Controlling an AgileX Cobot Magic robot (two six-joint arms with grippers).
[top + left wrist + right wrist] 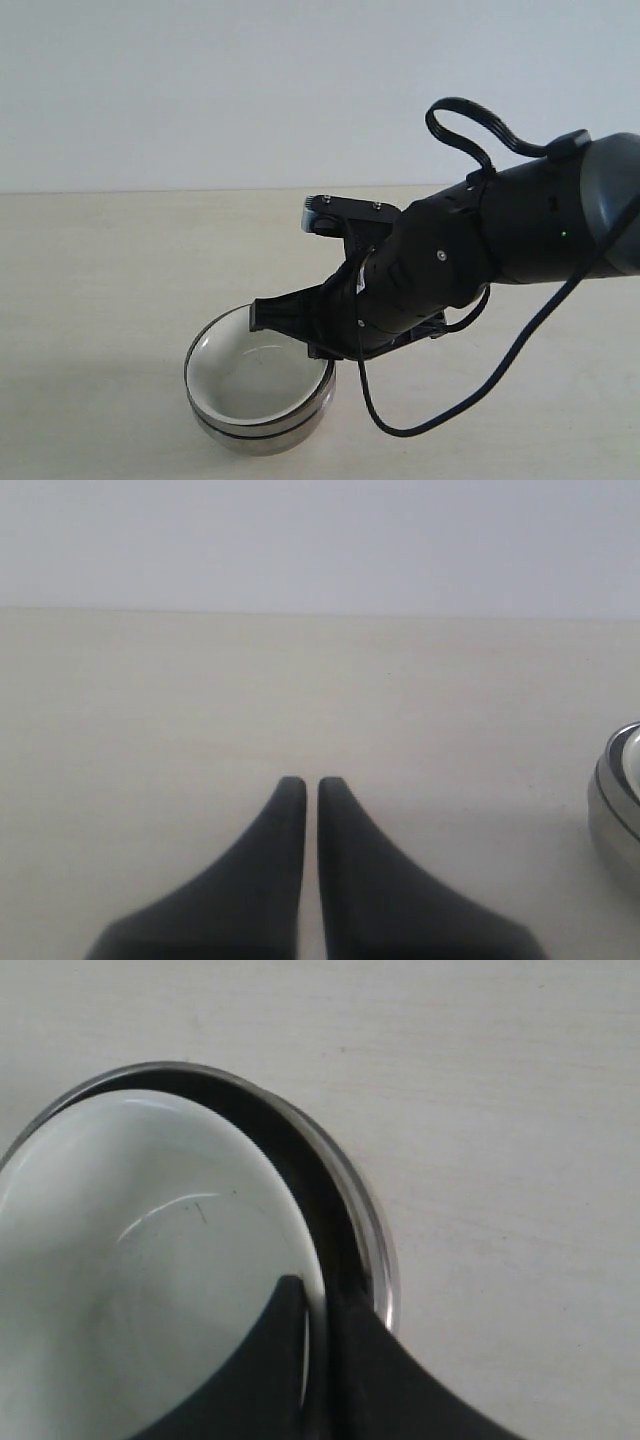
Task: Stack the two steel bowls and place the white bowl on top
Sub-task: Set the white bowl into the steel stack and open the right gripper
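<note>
Right wrist view: the right gripper (318, 1305) pinches the white bowl (150, 1290) by its rim, apparently seating it inside the two steel bowls (265, 432) stacked on the table (500, 1110), while the left gripper (311, 790) hovers closed, empty, alongside.

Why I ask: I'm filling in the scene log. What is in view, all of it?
steel bowls: two, shiny silver, nested on the table
white bowl: one, cream-white, inside the upper steel bowl
table: one, pale beige, under everything
wall: one, pale grey-white, behind the table
right arm: one, black and grey, reaching in from the right
cable: one, black, looping down from the right arm
right hand: one, black, shut on the white bowl's rim
left hand: one, black, shut, empty, apart from the bowls
</note>
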